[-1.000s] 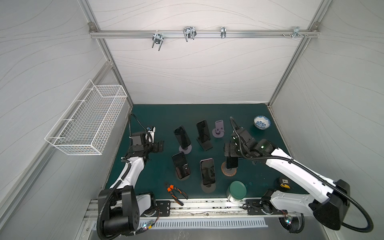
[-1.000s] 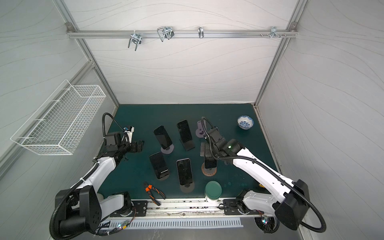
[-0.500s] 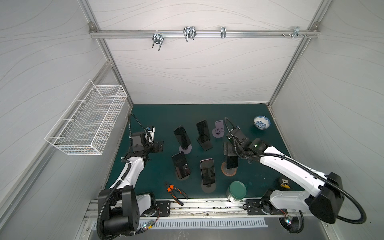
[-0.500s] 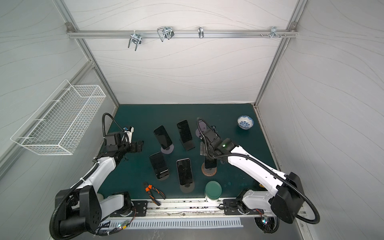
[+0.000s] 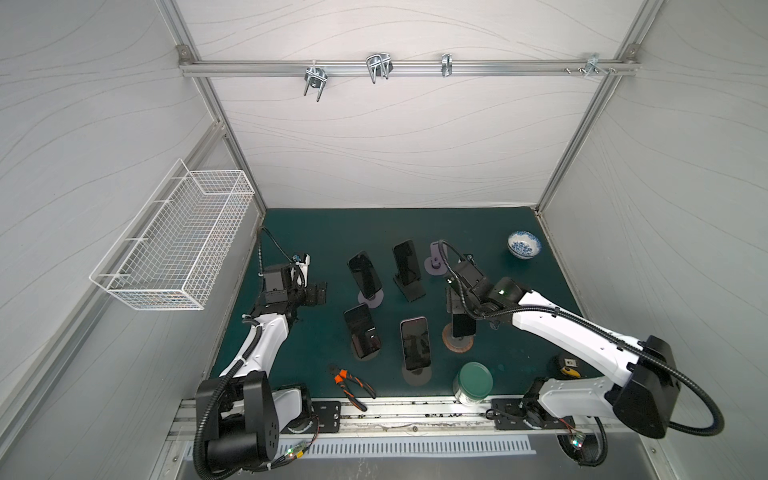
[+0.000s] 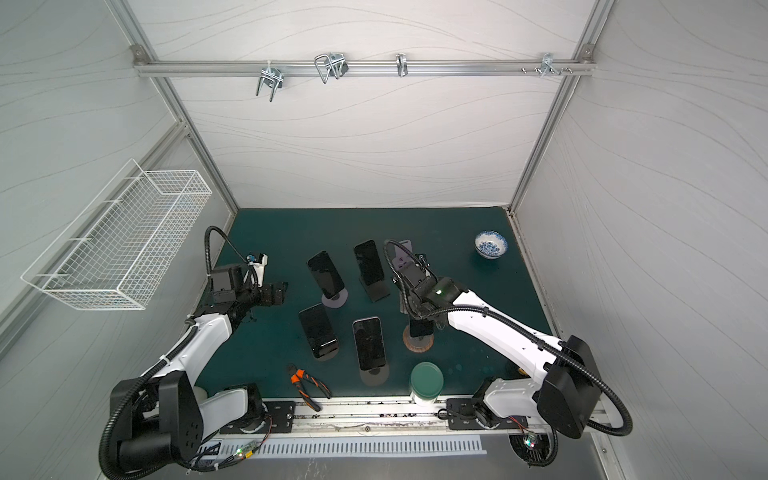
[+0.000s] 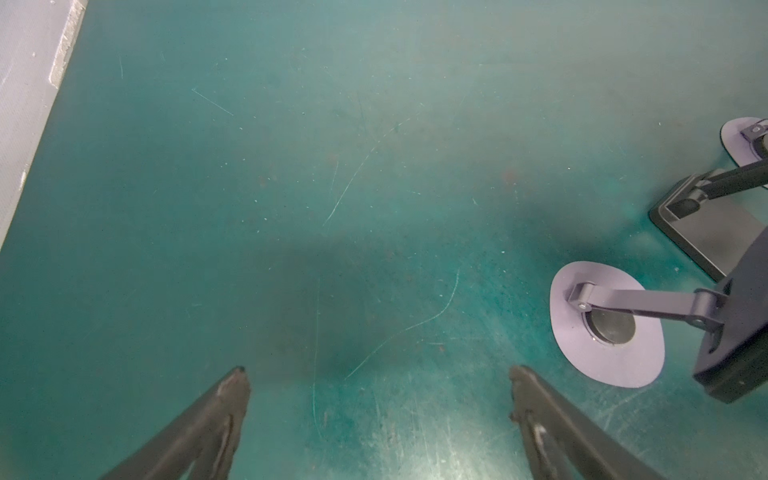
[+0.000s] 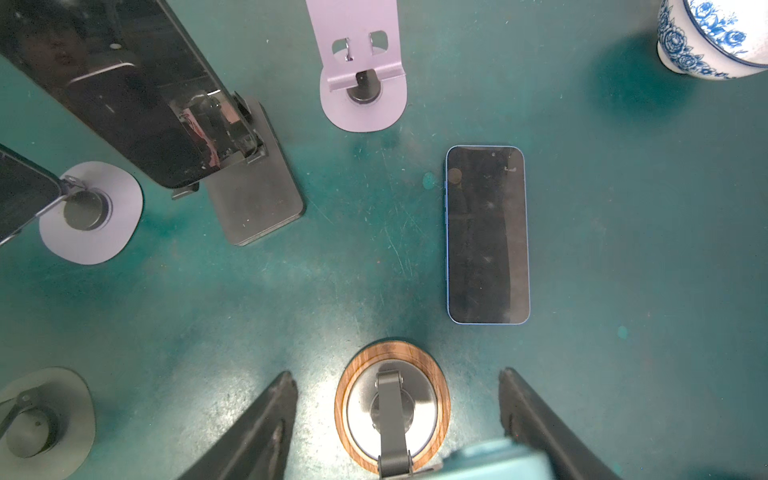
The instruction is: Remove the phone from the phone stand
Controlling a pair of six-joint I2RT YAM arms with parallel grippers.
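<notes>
White panelled walls on three sides with aluminium frame posts. A metal rail with hooks runs across the far wall, and a white wire basket hangs on the left wall. The tabletop is a dark green mat, scuffed and scratched, with pale glare patches in the wrist views.

The task phone sits upright on its phone stand, which has a wood-ringed round base, right of centre and toward the near side. The right gripper is directly above it. Its jaws are apart and straddle the phone's top edge, but I cannot tell whether they are pressing on it. The left gripper hovers over bare mat at the left, released, with its jaws spread wide.

Four other phones stand on stands mid-table. An unloaded lilac stand sits further back, and a loose phone lies flat, screen up, apart from the wooden base. A blue-and-white bowl sits in the far right corner. A green-lidded jar stands at the near edge, with orange-handled pliers to its left.
</notes>
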